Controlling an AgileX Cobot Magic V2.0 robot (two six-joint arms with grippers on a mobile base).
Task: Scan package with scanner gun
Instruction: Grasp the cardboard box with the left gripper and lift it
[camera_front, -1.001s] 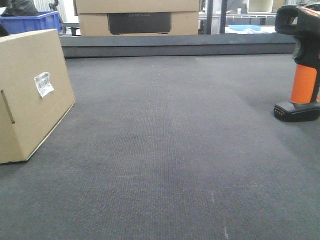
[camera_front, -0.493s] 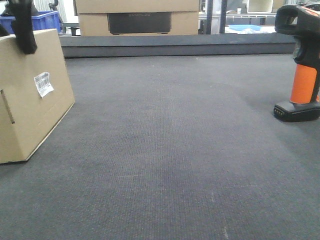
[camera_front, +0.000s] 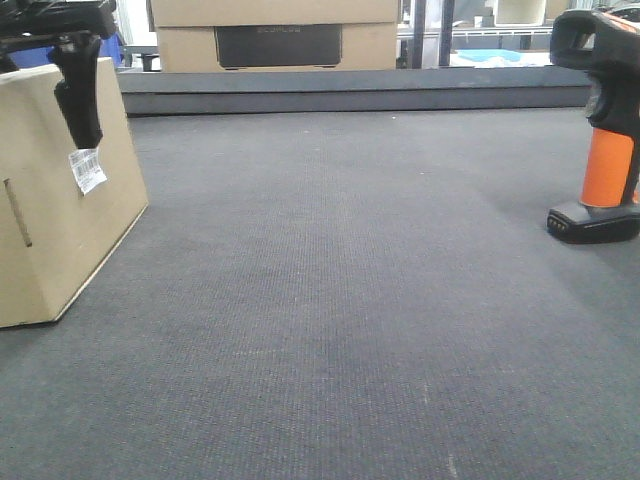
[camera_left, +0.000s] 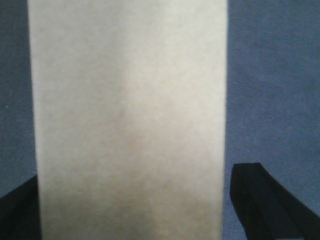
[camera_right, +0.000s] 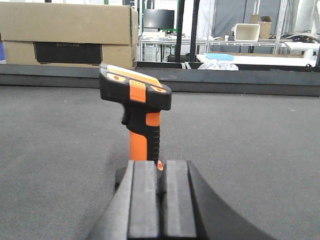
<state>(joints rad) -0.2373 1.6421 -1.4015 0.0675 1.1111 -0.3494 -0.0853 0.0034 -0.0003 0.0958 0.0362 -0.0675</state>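
The package was seen standing on a narrow side at the left of the dark grey worktop. Its broad face with the white barcode label was turned toward the middle. The left fingers were spread open and set astride the package's upper narrow face, one to each side. In the wrist view a strip of worktop was seen between one finger and the cardboard. On the other side contact could not be judged. In the front view one black finger was seen hanging over the labelled face, its tip just above the label. The left wrist was held above the package, pointed straight down.

The scanner gun was stood upright on its black base at the right of the worktop, well apart from the package. The right fingers were closed together with nothing held. They were kept low and level, pointed at the orange handle, near the base. A larger cardboard box was noted beyond the far edge.
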